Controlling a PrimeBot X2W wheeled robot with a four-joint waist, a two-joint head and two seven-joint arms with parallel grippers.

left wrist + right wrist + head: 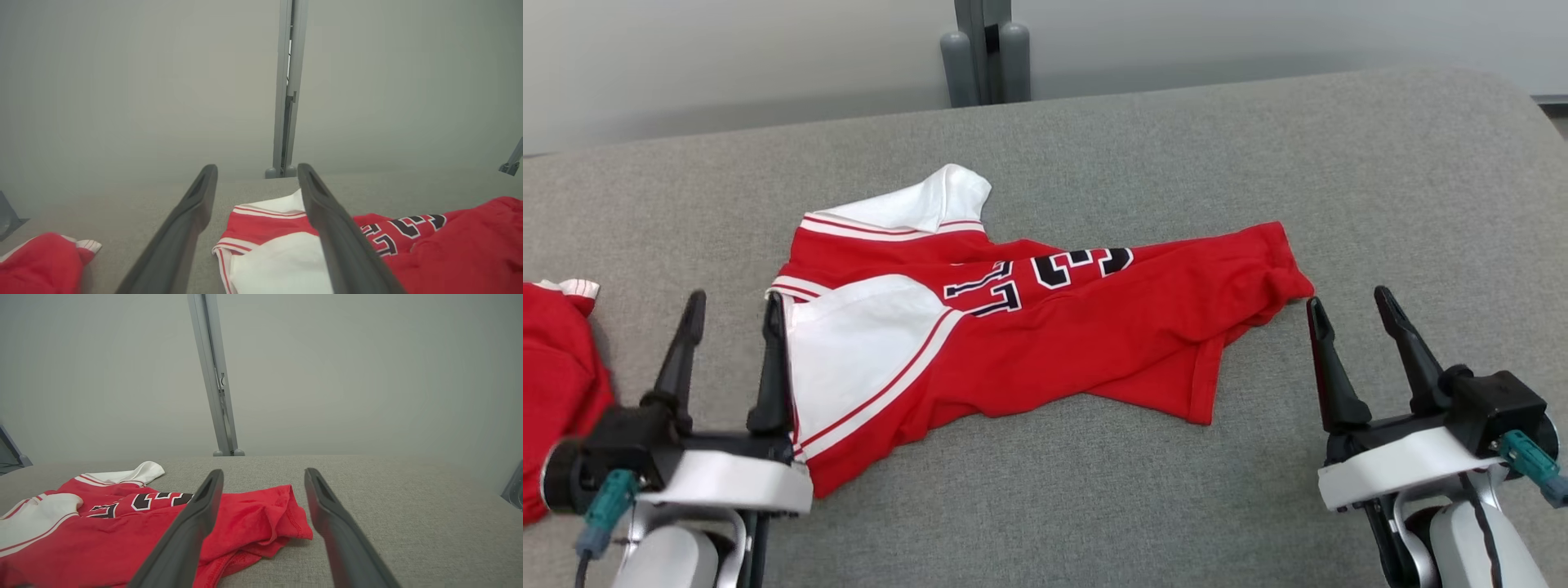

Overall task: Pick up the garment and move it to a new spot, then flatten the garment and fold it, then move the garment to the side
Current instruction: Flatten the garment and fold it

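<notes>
The garment (pixel 1029 327) is a red jersey with white sleeves and black lettering, lying crumpled across the middle of the grey table (pixel 1176 147). My left gripper (pixel 731 306) stands open at the jersey's left edge, its right finger over the white sleeve (pixel 278 265). Open too, my right gripper (pixel 1352 306) hovers just right of the jersey's red hem (pixel 282 514), with nothing between its fingers. In the left wrist view the left gripper (pixel 257 171) frames the collar end (pixel 261 220). The right gripper (pixel 263 475) points past the hem corner.
A second red garment (pixel 556 367) lies at the table's left edge, also in the left wrist view (pixel 41 261). A grey post (pixel 984 49) stands behind the table's far edge against a pale wall. Bare grey surface stretches to the right and front.
</notes>
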